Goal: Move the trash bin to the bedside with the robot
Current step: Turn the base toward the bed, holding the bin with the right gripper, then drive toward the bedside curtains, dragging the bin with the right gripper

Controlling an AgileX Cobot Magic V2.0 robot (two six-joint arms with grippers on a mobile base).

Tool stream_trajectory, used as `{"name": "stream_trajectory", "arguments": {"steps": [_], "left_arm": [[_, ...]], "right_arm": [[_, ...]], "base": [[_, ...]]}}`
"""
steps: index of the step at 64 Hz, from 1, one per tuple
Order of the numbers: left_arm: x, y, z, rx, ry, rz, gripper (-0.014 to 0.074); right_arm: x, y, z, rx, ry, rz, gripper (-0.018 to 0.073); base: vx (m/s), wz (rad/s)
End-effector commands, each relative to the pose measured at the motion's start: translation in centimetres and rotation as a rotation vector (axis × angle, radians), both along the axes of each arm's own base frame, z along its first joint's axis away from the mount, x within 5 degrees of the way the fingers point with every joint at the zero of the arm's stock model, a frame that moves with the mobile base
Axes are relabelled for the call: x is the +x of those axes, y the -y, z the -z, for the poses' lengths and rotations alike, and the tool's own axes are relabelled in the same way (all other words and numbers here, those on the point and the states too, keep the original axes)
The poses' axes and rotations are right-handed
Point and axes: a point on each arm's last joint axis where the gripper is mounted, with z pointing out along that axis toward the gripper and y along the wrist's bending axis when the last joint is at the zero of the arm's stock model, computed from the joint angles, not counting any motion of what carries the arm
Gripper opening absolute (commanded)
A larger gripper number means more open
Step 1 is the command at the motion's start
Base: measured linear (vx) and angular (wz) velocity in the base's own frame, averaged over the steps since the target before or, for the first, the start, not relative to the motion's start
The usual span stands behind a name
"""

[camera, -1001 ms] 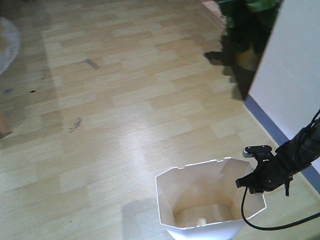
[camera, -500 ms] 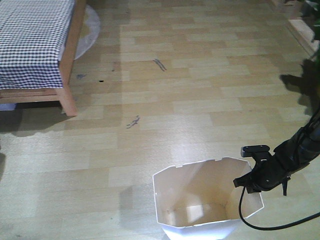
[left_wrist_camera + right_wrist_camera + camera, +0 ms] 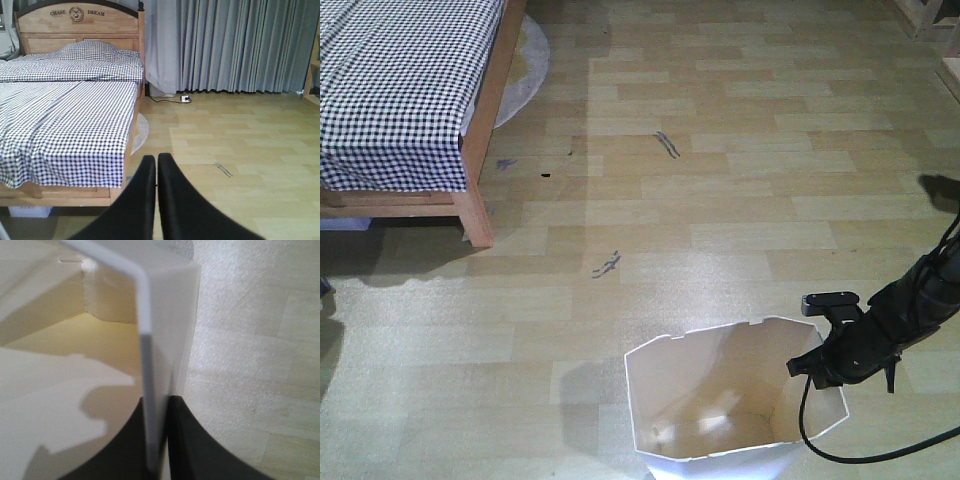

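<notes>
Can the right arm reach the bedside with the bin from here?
Probably not yet. The right gripper pinches the trash bin wall, but a broad stretch of open floor separates it from the bed; nothing large blocks the way.

We read this as home bedroom. We see bed (image 3: 70, 125) under black-and-white checked cloth, pillow (image 3: 90, 50) against arched wooden headboard (image 3: 77, 27), grey floor-length curtains (image 3: 240, 45) along far wall, light wood-plank floor (image 3: 720, 220), pale round rug (image 3: 530, 60) beside bed frame.

"CHASE DREAM" on bed headboard (image 3: 80, 27)
</notes>
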Motion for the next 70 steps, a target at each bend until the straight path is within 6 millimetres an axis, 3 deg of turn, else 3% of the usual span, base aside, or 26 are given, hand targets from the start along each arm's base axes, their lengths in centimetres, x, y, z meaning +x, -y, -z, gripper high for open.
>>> {"name": "stream_trajectory", "arguments": {"steps": [1,70], "left_arm": [[0.04,-0.20,0.34,-0.011,0.045,-0.023,-0.0006],[0.04,-0.20,0.34,-0.010,0.045,-0.023,-0.0006]], "right_arm": [[1.33,-0.30,-2.35,0.063,0.053,0.003,-0.0003],[1.32,-0.30,-2.35,0.064,0.053,0.003,-0.0003]], "base": [[0.27,-0.06],[0.41,-0.05]]}}
